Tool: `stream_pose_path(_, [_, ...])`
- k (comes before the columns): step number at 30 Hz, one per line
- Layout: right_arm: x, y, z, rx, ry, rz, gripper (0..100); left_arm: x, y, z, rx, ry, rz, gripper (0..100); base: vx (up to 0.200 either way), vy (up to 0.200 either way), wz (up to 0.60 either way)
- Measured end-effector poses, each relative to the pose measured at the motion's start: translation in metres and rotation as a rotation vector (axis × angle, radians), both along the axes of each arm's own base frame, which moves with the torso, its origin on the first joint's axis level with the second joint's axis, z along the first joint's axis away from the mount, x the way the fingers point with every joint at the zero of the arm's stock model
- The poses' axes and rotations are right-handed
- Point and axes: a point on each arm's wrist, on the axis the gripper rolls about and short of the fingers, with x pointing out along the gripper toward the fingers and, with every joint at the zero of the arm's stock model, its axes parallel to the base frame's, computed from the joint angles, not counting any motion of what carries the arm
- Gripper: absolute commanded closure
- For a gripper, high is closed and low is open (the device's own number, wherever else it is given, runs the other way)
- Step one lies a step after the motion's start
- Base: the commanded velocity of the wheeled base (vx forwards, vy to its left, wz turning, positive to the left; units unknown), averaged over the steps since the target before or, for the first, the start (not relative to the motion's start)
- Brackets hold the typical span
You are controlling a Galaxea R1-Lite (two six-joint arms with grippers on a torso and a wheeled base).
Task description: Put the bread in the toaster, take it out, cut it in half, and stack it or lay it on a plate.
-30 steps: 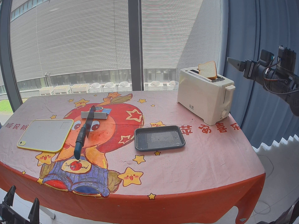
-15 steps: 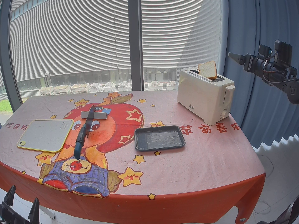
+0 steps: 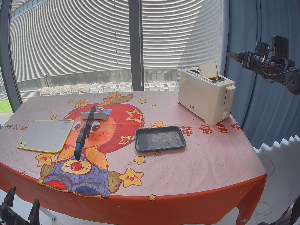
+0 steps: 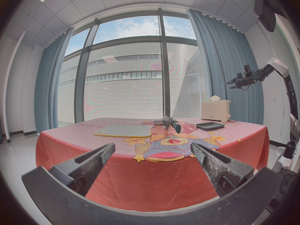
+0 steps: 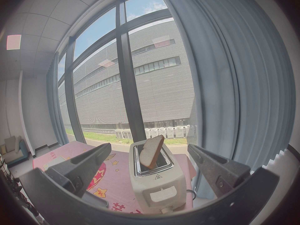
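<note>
The toaster (image 3: 206, 99) stands at the table's (image 3: 203, 169) far right corner, upper right of the head view, close to the edge and the curtain (image 3: 265, 116). The right tool (image 3: 232, 54) hangs in the air above and right of it, spread wide and holding nothing, apart from the bread (image 3: 208, 70). The left tool (image 4: 152, 146) sits low before the table's front edge, also wide open, gripping nothing. The bread, a pale slice with a brown crust, leans half out of the toaster's slot.
</note>
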Motion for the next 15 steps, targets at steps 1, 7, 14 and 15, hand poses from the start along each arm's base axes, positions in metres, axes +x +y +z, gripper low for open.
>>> stream_pose_path(1, [0.001, 0.0, -0.001, 0.0, 0.01, 0.001, 0, 0.0, 0.0, 0.0, 0.0, 0.0, 0.0, 0, 0.0, 0.0, 0.0])
stream_pose_path(7, [0.012, 0.002, -0.003, -0.004, 0.071, 0.004, 0, 0.0, 0.0, 0.0, 0.0, 0.0, -0.001, 0, 0.0, 0.0, 0.0])
stream_pose_path(14, [0.039, 0.006, -0.013, 0.009, 0.095, 0.011, 0, 0.0, 0.0, 0.0, 0.0, 0.0, 0.0, 0, 0.0, 0.0, 0.0])
stream_pose_path(15, [0.042, 0.007, -0.015, 0.01, 0.097, 0.011, 0, 0.0, 0.0, 0.0, 0.0, 0.0, 0.0, 0, 0.0, 0.0, 0.0])
